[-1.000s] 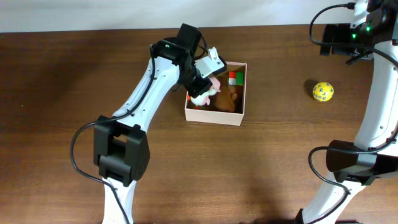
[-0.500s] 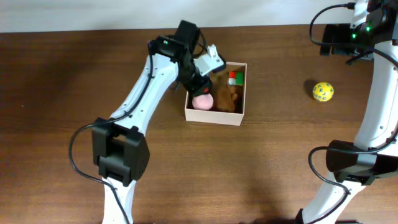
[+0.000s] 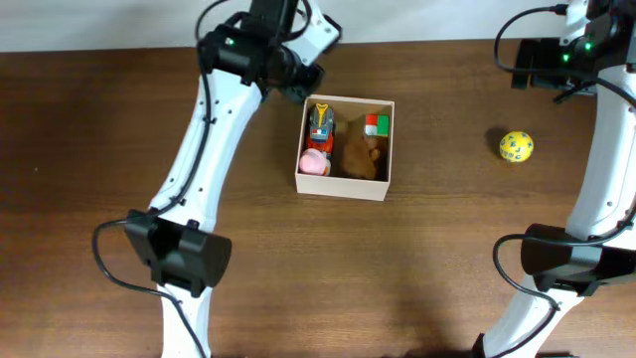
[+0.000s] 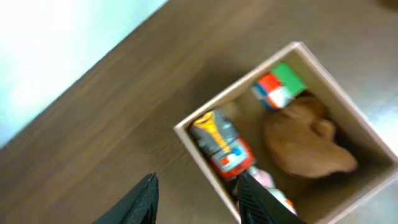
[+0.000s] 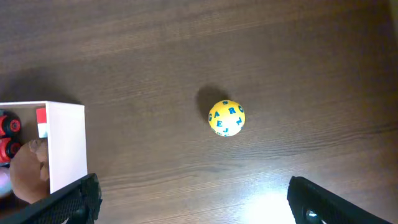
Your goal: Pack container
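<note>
Hovering just off a corner of the container (image 3: 344, 186), left claw (image 4: 198, 190) is open and empty; right claw (image 5: 193, 186) gapes wide too, yellow ball (image 3: 516, 146) out on the table (image 3: 447, 259).

Container (image 4: 239, 87) holding toys (image 4: 305, 140), open hand (image 4: 198, 186) over table (image 4: 112, 137)

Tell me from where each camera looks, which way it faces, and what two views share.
Overhead: fixed above the brown wooden table, facing straight down; the white left arm and right arm show.
Left wrist: above the small square white-walled cardboard box, looking down into it; the open left claw shows at the bottom.
Right wrist: above the table, looking down at the yellow ball with blue letters; the open right claw shows at the bottom.
Shared: all three see the box; overhead and right wrist see the ball.
</note>
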